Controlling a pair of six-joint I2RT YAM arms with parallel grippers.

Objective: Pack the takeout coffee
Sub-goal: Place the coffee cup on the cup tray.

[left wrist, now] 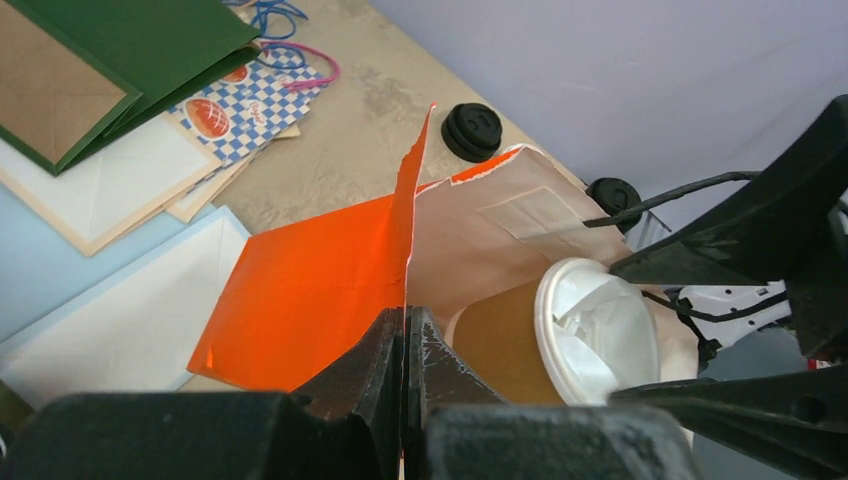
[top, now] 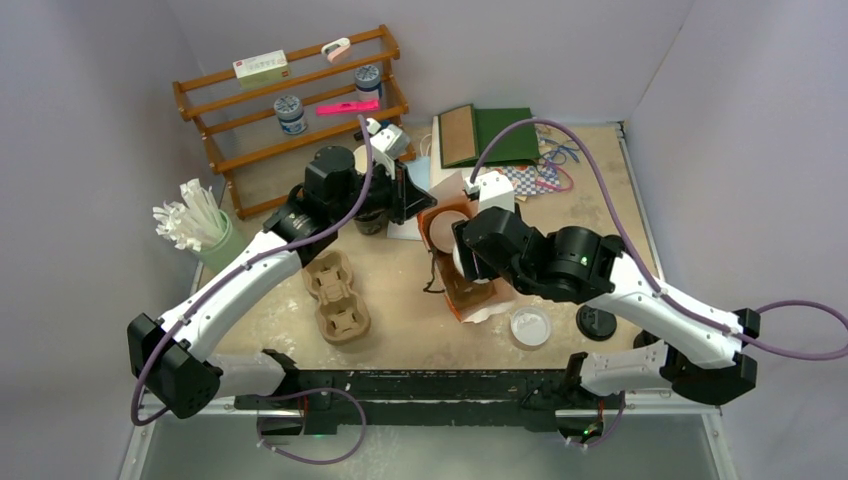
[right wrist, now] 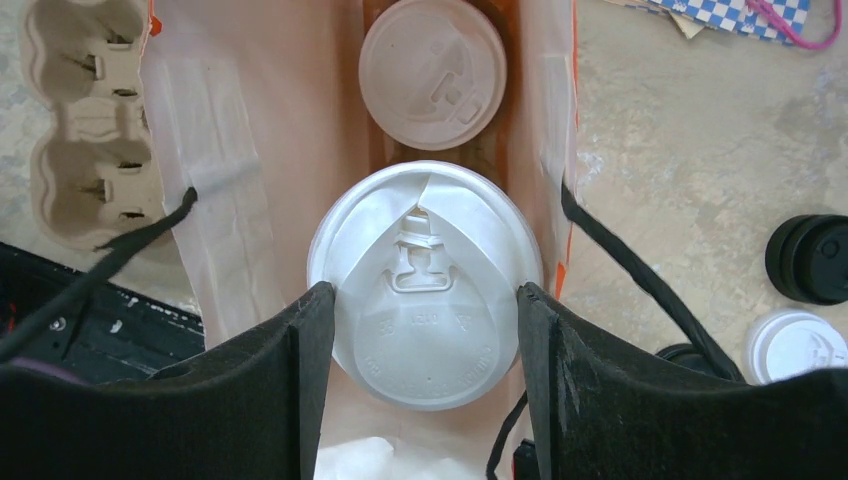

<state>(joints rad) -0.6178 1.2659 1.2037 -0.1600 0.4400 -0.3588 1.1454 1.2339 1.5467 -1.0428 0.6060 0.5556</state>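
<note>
At mid-table, upright and open-mouthed: orange paper bag with black cord handles [left wrist: 310, 290], rim pinched in the left gripper [left wrist: 405, 335]. Inside, 2 side by side: brown kraft-paper cup with round white plastic lid [right wrist: 425, 335], clasped on both sides by the right gripper [right wrist: 422, 290], and a 2nd lidded cup [right wrist: 432, 72] beyond. Left of the bag, beige moulded-pulp cup carrier [top: 337, 296]. Right, toward the near edge, loose round white plastic lid [top: 530, 327]; just right of that, round black plastic lid [top: 597, 321]. At the far-left corner, brown wooden slatted rack [top: 290, 100].
</note>
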